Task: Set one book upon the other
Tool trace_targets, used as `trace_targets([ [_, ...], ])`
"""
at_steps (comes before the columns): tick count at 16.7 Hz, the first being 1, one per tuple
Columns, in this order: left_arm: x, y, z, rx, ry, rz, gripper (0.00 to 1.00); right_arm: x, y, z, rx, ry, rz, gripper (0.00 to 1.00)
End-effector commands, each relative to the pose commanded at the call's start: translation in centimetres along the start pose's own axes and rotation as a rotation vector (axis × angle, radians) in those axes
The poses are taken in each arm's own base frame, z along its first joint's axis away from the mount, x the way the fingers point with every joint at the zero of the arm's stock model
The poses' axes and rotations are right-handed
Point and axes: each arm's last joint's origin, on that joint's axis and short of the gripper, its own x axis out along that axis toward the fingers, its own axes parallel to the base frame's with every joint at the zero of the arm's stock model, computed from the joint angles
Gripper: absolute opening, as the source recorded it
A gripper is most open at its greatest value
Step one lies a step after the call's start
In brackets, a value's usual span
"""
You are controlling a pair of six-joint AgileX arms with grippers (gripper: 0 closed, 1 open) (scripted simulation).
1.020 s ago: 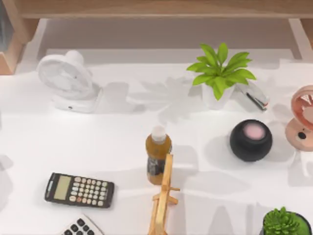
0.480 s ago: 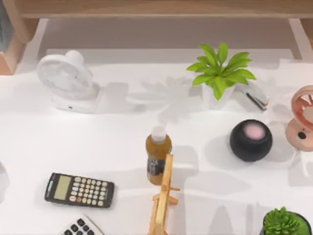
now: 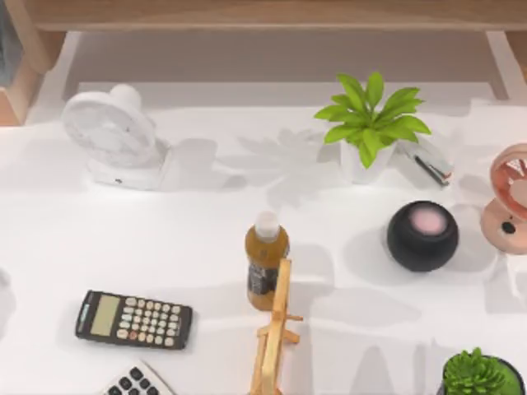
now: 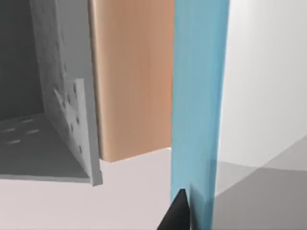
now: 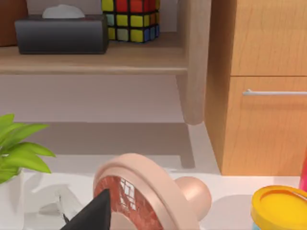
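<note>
Close before the left tool [image 4: 181, 211], as its wrist camera saw it, a blue book [image 4: 197, 96] stood upright, its long axis running vertically, next to a tan wooden panel [image 4: 132, 76]. One dark fingertip [image 4: 177, 208] lay against the book's lower edge; whether the tool had closed on it I cannot tell. By my reckoning the left arm was the nearer one to that book, so the coming move turned on it. Over by the pink fan [image 5: 144, 191], the right tool [image 5: 91, 215] hovered; its opening could not be judged either. On the surface [image 3: 206, 239] no second book was to be seen.
</note>
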Motion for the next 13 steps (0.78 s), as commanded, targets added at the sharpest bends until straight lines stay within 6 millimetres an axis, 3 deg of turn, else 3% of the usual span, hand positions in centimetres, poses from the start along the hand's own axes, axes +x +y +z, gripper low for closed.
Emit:
trace_targets([
  [2,0.00,0.00,0.00,0.000,0.000,0.000,0.00,0.00,0.00,0.00,0.000,0.000,0.000,1.00],
  [13,0.00,0.00,0.00,0.000,0.000,0.000,0.83,0.00,0.00,0.00,0.000,0.000,0.000,1.00],
])
